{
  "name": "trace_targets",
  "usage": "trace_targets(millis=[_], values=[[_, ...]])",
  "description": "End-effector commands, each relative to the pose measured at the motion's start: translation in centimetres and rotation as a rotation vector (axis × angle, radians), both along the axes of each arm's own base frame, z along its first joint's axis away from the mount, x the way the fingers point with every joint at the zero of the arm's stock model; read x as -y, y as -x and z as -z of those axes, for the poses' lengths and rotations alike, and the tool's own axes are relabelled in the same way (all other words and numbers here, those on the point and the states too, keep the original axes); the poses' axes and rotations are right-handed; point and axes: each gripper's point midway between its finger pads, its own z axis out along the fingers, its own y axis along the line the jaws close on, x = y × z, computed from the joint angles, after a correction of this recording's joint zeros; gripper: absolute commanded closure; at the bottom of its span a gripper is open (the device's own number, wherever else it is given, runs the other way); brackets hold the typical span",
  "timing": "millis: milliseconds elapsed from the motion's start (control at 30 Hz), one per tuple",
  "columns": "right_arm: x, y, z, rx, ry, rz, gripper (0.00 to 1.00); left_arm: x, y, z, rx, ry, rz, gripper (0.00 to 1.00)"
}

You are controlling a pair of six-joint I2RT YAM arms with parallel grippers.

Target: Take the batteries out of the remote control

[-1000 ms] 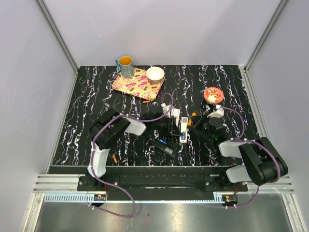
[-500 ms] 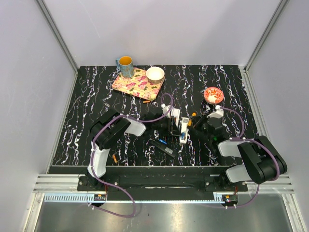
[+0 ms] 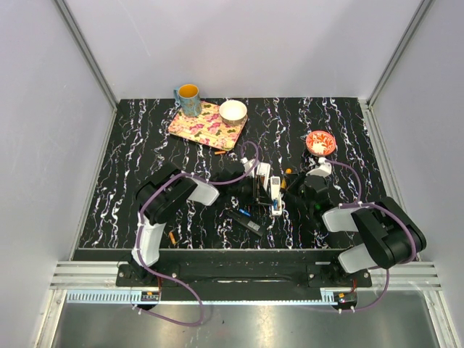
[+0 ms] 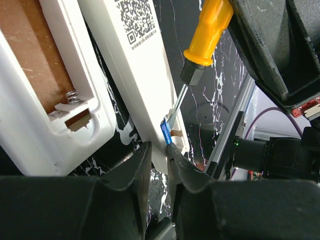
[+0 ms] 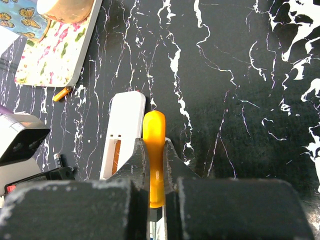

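My left gripper (image 4: 159, 150) is shut on the edge of a white remote (image 4: 135, 65) with a QR label. A blue battery (image 4: 165, 131) sits in that remote's end. My right gripper (image 5: 154, 150) is shut on an orange-handled screwdriver (image 5: 154, 132). The screwdriver's metal tip (image 4: 175, 107) touches the blue battery. A second white remote (image 4: 50, 100) lies beside the first, its battery bay open and empty. In the top view the left gripper (image 3: 261, 192) and right gripper (image 3: 297, 187) meet over the held remote (image 3: 276, 199).
A black flat bar (image 3: 248, 222) lies near the front with a blue battery (image 3: 244, 213) by it. Orange batteries lie at the front left (image 3: 172, 237) and by the floral tray (image 3: 221, 153). The tray (image 3: 196, 127) bears a mug (image 3: 188, 99) and a bowl (image 3: 233, 111). A red bowl (image 3: 320, 142) stands at the right.
My right gripper has moved a little left and farther in with the screwdriver, closer to the held remote. The left gripper has stayed put, but the remote has turned a little.
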Motion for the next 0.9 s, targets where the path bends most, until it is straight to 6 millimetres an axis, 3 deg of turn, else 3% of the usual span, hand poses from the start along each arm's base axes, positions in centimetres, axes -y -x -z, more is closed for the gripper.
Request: trace_targets(millis=[0,333,600,667,733,867], values=[[-1.9,0.0,-0.4,-0.019,-0.073,-0.038,1.00,1.9,1.0,-1.8,0.020,0.105,0.055,0.78],[-3.9,1.1,0.0,-0.066,-0.216,-0.102,1.00,2.1,0.8,-1.8,0.020,0.109,0.059,0.78],[-4.3,1.2,-2.7,0.004,-0.270,-0.128,1.00,1.0,0.2,-2.0,0.041,0.094,0.038,0.78],[-3.9,1.0,-3.2,0.014,-0.237,-0.119,1.00,0.1,-0.2,-1.8,0.054,0.072,0.022,0.74],[-3.6,0.6,-5.0,0.060,-0.214,-0.110,1.00,-0.4,-0.7,-2.6,0.103,0.062,0.017,0.69],[-2.4,0.4,-6.9,0.117,-0.111,-0.095,1.00,-1.4,-1.2,-4.2,0.176,0.042,0.019,0.48]])
